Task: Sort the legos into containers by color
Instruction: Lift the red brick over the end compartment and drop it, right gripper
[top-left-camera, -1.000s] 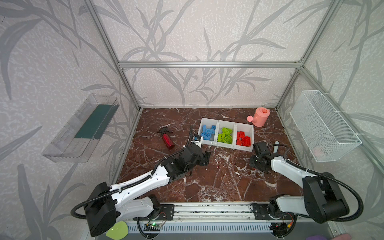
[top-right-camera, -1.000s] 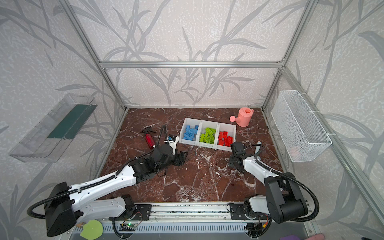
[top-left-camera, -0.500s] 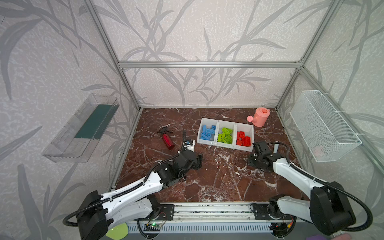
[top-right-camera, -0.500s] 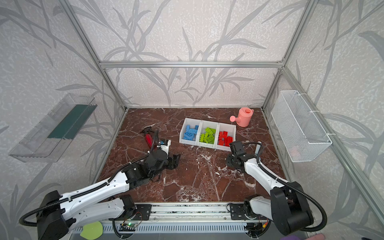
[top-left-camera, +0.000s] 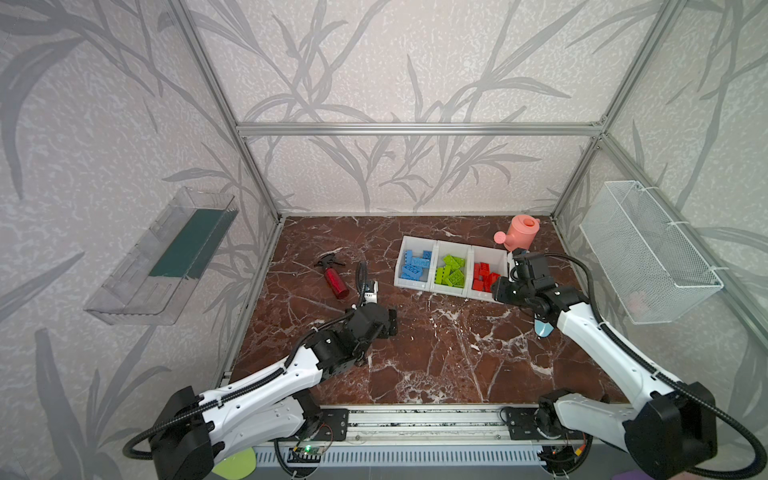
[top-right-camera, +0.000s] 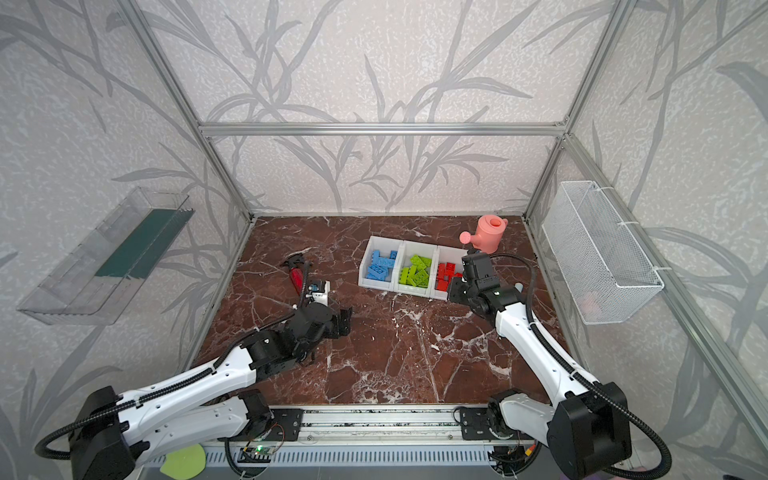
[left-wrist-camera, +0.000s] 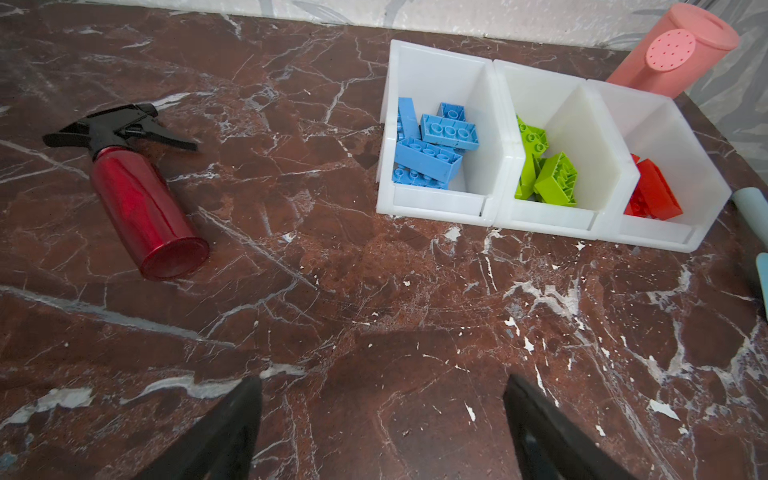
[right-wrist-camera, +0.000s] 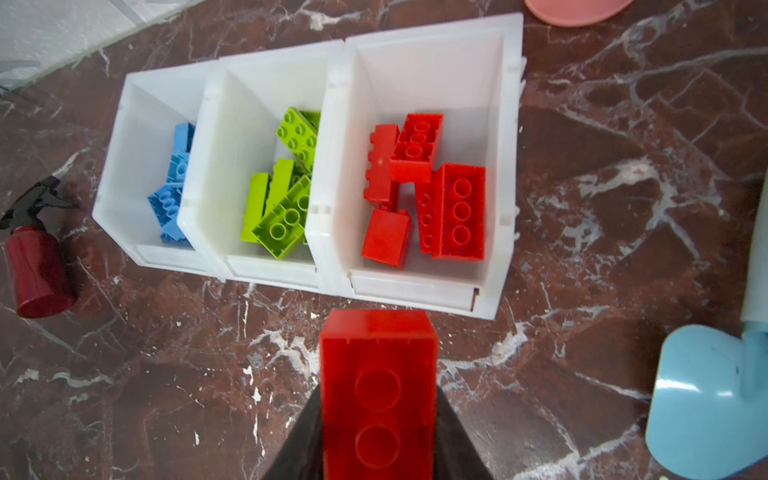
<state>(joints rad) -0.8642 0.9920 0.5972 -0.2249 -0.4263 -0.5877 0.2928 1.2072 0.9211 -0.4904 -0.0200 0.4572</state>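
Red lego (right-wrist-camera: 378, 395) clamped between right jaws, near containers (right-wrist-camera: 411, 291); left jaws apart.

Marbled tabletop (top-left-camera: 436, 353), white containers (left-wrist-camera: 438, 203), red spray bottle (top-left-camera: 336, 282), pink watering can (top-left-camera: 523, 232)

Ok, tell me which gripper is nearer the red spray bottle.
Left. The left gripper, open, is just in front of the spray bottle, slightly toward the middle. The right gripper, shut on a red lego, is far off, by the containers.
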